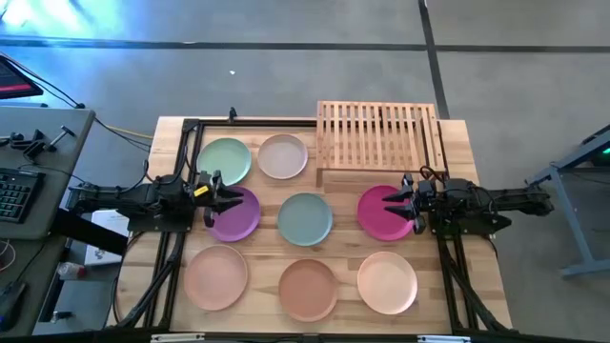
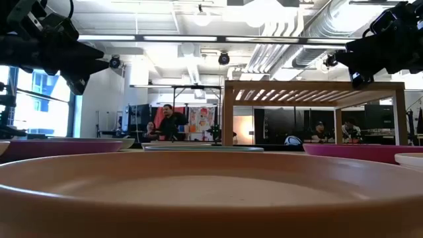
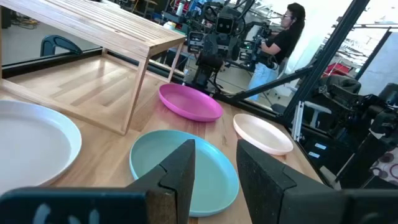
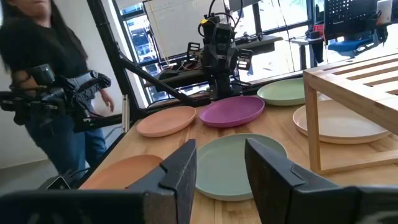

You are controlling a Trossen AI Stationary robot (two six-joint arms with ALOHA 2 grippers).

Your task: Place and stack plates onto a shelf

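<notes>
Eight plates lie flat on the plank table in the high view: mint green (image 1: 225,159), pale pink (image 1: 283,156), purple (image 1: 235,213), grey-teal (image 1: 305,218), magenta (image 1: 385,211), peach (image 1: 216,276), terracotta (image 1: 308,289), cream (image 1: 387,282). The slatted light-wood shelf (image 1: 378,138) stands at the far right with nothing on top. My left gripper (image 1: 222,198) hovers open over the purple plate's left rim. My right gripper (image 1: 396,202) hovers open over the magenta plate. Both hang well above the table in the low view. Each wrist view looks past open fingers at the grey-teal plate (image 3: 186,171) (image 4: 239,162).
The pale pink plate's right edge (image 4: 342,121) lies close by the shelf's left legs. A desk with a keyboard (image 1: 19,186) stands left of the table. A person (image 3: 277,37) stands beyond the right side, another person (image 4: 43,74) beyond the left. Black frame rails (image 1: 172,276) run along both sides.
</notes>
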